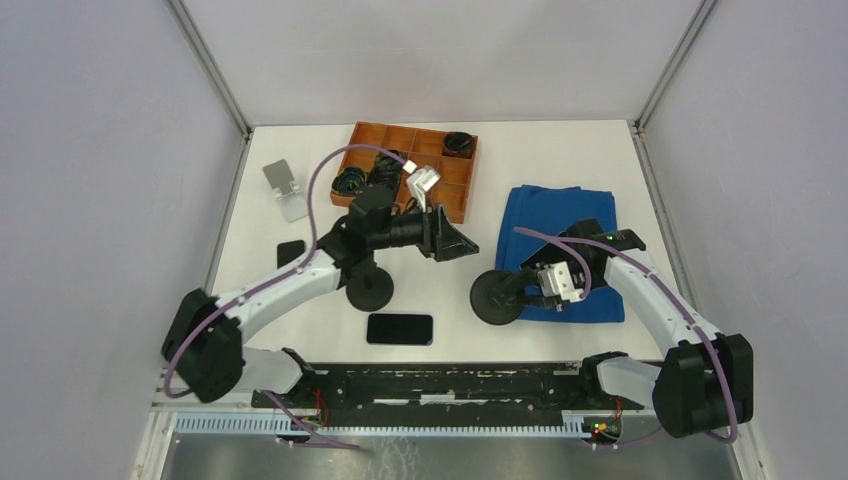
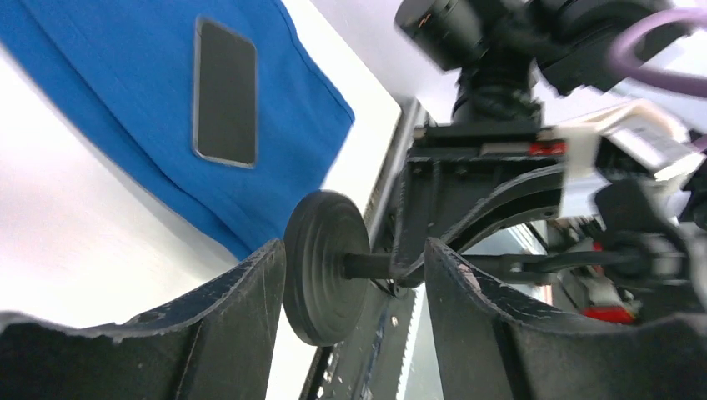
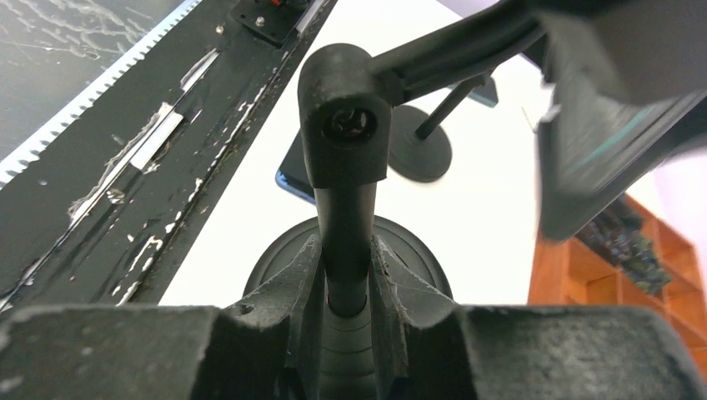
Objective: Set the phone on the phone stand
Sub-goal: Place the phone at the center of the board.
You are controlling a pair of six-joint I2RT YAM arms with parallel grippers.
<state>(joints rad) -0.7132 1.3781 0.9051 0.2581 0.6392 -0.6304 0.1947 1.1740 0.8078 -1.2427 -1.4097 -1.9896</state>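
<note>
A black phone stand with a round base (image 1: 497, 297) is held in the air at the left edge of a blue cloth (image 1: 560, 215). My right gripper (image 1: 535, 286) is shut on its upright post (image 3: 346, 250), just above the base (image 3: 271, 258). My left gripper (image 1: 455, 243) is open and empty, held above the table left of the cloth. In the left wrist view the stand's base (image 2: 325, 279) shows between its fingers (image 2: 242, 308), at a distance. A black phone (image 1: 400, 328) lies flat near the front edge. Another phone (image 2: 225, 92) lies on the cloth.
A second black stand (image 1: 370, 290) stands under the left arm; it also shows in the right wrist view (image 3: 421, 150). An orange compartment tray (image 1: 455, 185) with small parts sits at the back. A silver stand (image 1: 283, 188) and a dark phone (image 1: 290, 252) are at the left.
</note>
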